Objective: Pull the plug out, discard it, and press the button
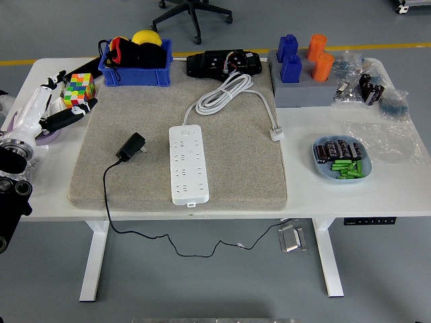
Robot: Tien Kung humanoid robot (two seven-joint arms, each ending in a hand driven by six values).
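We see a bright, evenly lit scene, with light that seems to come from overhead. The white rectangular table (323,195) reads clean and nearly shadowless; only soft, short shadows sit beside the white plastic power strip (186,163) and under the black plug adapter (130,147) on the grey felt mat (229,182). The crumpled clear plastic bags (384,128) near the table's right edge catch mild glare. Focus is sharp across the worktop. The robot's white-and-black left hand (54,111) at the left edge looks slightly soft. Straight table edges show little distortion.
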